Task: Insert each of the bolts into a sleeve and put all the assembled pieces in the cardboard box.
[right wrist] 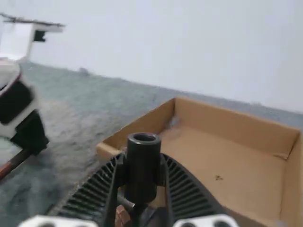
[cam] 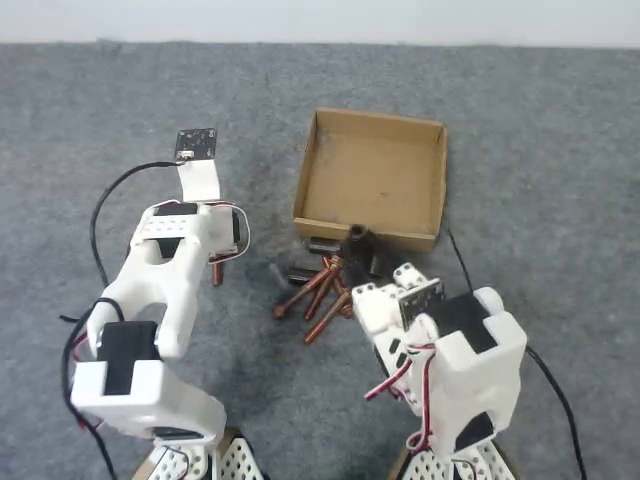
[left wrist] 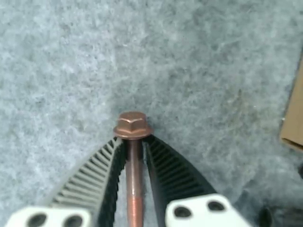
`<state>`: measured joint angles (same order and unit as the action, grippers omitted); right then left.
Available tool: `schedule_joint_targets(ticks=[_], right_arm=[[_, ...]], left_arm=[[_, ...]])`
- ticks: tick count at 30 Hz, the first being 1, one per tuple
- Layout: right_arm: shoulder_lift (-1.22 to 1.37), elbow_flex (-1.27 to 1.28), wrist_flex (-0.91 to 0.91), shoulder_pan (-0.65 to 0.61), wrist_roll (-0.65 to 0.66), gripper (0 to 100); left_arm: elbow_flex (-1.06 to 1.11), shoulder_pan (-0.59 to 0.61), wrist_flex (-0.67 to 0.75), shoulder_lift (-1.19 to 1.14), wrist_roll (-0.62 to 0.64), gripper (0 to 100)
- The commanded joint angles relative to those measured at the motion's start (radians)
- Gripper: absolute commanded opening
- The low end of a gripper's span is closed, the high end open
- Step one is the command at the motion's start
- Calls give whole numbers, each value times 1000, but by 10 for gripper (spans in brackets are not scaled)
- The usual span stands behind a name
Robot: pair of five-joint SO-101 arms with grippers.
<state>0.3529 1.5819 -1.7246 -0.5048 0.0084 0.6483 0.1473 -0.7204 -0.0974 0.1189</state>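
Covering the whole bench, a grey carpet-like mat (cam: 540, 130) shows a rough, fibrous texture with some darker smudges near the middle. At 12 o'clock the mat ends against a plain white wall (cam: 320, 20).

The cardboard box (cam: 370, 175) stands open a little past the centre, toward 12 o'clock, and nothing lies inside it. Just at 6 o'clock of the box lies a pile of loose copper bolts (cam: 318, 290), crossing one another. Two loose black sleeves (cam: 300, 275) rest between this pile and the front wall of the box.

The left arm (cam: 165, 280) stands at 9 o'clock of the pile. Its left claw (left wrist: 134, 139) is closed almost fully on one copper bolt (left wrist: 134, 170). The ribbed fingers (left wrist: 106, 165) press the shank from both sides, and the hexagonal head sticks out beyond the tips, above the mat.

The right arm (cam: 450, 350) stands at 5 o'clock of the pile. Its right claw (right wrist: 142, 161) is narrowly open and grips a black sleeve (right wrist: 142, 165) upright, the hollow end on top. This held sleeve is near the front wall of the box, at 6 o'clock of it and outside the box. In the right wrist view the brown bottom of the box is bare, with a few small dark spots.
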Motion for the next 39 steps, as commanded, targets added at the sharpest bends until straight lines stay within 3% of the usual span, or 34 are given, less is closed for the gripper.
schedule_joint_targets(ticks=[1,13,21,32,39], right_arm=[[-70,44,-35,-21,14,6],[-61,43,-33,-21,12,6],[-59,21,-12,-21,11,6],[-59,23,-10,-16,11,6],[-59,23,-12,-16,11,6]], left_arm=[[-10,-3,31,74,-8,11],[-15,-6,34,74,-5,11],[-35,-51,192,95,-3,12],[-67,-236,377,304,-3,12],[-73,-341,385,376,-3,12]])
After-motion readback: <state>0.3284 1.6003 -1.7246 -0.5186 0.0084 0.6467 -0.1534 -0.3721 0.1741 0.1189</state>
